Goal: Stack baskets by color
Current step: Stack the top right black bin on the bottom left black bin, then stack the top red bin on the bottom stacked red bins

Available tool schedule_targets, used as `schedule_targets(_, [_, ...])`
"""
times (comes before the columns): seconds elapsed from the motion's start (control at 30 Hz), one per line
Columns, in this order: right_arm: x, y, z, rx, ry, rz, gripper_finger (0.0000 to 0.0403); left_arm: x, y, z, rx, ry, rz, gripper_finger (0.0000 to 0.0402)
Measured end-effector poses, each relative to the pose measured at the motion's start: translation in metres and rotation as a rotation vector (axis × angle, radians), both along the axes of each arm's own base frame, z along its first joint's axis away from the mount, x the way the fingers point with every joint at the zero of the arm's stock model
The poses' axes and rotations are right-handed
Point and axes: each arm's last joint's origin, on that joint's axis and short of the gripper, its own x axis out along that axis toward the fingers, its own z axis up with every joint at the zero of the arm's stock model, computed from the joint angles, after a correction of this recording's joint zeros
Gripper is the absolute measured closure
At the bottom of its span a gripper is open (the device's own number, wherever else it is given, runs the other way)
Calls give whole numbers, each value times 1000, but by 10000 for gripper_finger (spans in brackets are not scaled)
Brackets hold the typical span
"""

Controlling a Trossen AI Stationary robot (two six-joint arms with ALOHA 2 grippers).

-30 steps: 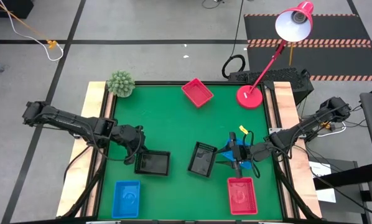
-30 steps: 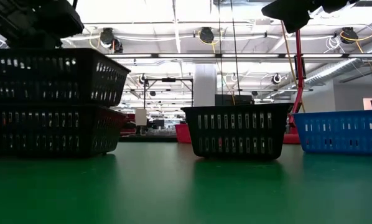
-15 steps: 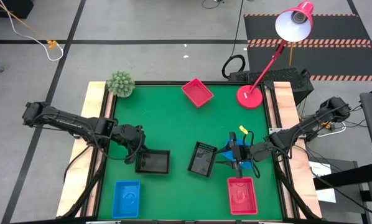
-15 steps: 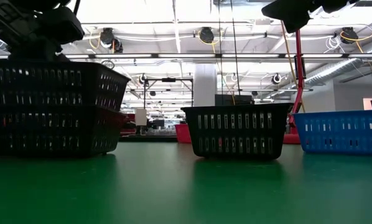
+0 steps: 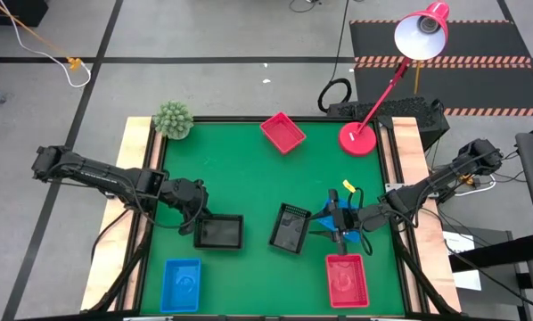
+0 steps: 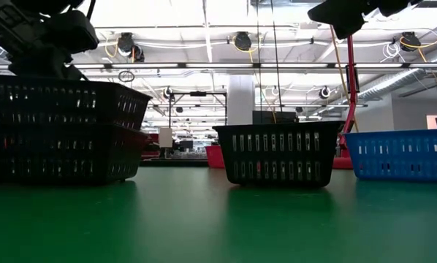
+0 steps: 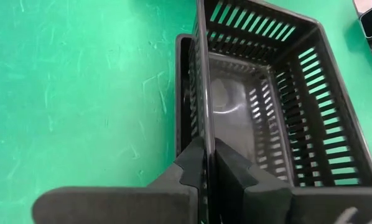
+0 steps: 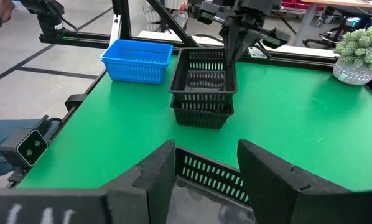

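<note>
Two black baskets [image 5: 220, 233] sit nested at the table's left, the upper one resting inside the lower [image 6: 58, 131]. My left gripper [image 7: 209, 165] reaches over the stack's far left corner, its fingers slightly parted on either side of the upper basket's far long wall. A single black basket [image 5: 291, 228] stands at mid-table beside a blue basket [image 5: 321, 214]. My right gripper [image 8: 206, 149] hovers open above these two, high over the table and touching nothing. My left gripper has one finger inside and one outside the upper black basket's far long wall [image 7: 203, 124], near its left end. The fingers slant down from the table's left and run along the wall. I cannot tell whether they touch it. The basket rests in the lower one.
Another blue basket [image 5: 180, 285] sits near the front left and a red basket [image 5: 347, 279] near the front right. A second red basket [image 5: 282, 132] lies at the far edge, beside the red lamp base [image 5: 357, 138]. A small plant [image 5: 172, 119] stands at the far left corner.
The upper black basket has sunk down into the lower one, so the stack stands lower than before. My right gripper has kept still.
</note>
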Motion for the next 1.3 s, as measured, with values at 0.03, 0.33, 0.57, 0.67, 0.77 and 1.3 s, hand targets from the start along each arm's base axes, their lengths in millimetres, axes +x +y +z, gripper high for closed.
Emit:
schedule_targets(0.03, [0, 0, 0, 0, 0, 0, 236, 0, 0, 0, 0, 2, 0, 375])
schedule_targets(0.33, [0, 0, 0, 0, 0, 0, 236, -1, 0, -1, 0, 10, 3, 354])
schedule_targets(0.57, [0, 0, 0, 0, 0, 0, 236, -1, 0, -1, 24, 8, 33, 308])
schedule_targets(0.67, [0, 0, 0, 1, 0, 0, 236, 0, 1, -1, 29, 5, 41, 294])
schedule_targets(0.77, [0, 0, 0, 4, 0, -1, 236, 2, 1, 1, 32, -23, 50, 289])
schedule_targets(1.3, [6, -10, -6, 28, 35, -126, 236, 23, 7, 33, 269, -445, 253, 289])
